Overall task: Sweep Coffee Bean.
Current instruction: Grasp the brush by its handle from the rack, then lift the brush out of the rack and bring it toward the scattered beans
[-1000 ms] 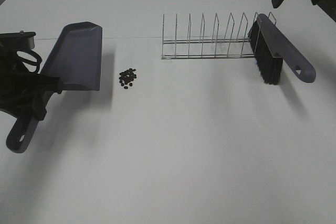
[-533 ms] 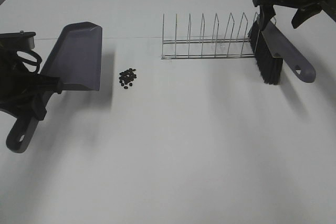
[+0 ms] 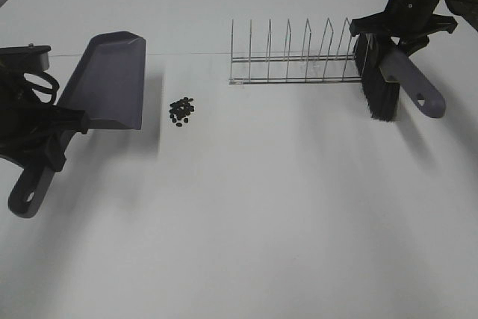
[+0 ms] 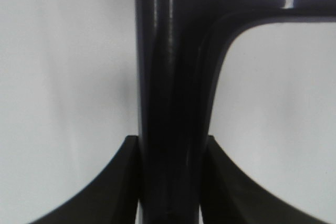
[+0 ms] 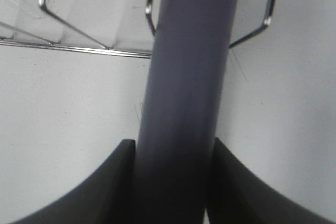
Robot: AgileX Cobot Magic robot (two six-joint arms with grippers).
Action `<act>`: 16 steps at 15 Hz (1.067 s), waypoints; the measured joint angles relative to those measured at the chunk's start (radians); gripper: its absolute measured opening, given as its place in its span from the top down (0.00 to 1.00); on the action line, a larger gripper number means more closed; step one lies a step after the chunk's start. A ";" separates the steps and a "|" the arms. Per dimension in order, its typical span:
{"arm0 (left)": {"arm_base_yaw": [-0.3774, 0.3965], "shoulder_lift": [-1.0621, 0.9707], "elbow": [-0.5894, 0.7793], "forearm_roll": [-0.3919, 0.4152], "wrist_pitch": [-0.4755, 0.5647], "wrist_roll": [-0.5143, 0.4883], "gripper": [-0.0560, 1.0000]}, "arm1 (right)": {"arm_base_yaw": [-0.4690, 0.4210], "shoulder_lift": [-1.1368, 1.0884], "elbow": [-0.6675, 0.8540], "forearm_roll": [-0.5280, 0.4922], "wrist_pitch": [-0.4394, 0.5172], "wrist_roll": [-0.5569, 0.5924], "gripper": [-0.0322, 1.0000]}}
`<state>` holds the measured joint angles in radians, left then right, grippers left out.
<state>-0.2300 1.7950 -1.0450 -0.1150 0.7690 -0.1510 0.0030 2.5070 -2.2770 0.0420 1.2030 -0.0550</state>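
White surface point(image 3: 261, 222): beans point(image 3: 180, 111) at ten o'clock of centre; left jaws clamp dustpan point(image 3: 108, 80), right jaws clamp brush point(image 3: 381, 87).

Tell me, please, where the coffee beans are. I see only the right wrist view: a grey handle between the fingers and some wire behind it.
Observer: The coffee beans lie in one small pile on the table, apart from the wire rack and past its left end in the high view.
Operator: And the left side?
Observer: The left hand is closed on the handle of the dustpan, which sits left of the beans and does not touch them.
Operator: And what I grip, how does it stand?
Observer: It is the brush. It leans at the right end of the rack, with its black bristles on the rack's side.
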 joint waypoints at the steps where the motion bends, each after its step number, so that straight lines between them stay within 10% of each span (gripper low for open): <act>1: 0.000 0.000 0.000 0.000 0.000 0.000 0.70 | -0.003 0.000 -0.002 0.000 0.000 0.000 0.70; 16: 0.000 0.000 0.000 0.004 0.019 0.000 0.70 | -0.002 -0.354 -0.005 0.016 0.031 0.023 0.70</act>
<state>-0.2300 1.7950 -1.0450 -0.1110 0.7880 -0.1510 0.0010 2.1530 -2.2820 0.0580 1.2340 -0.0320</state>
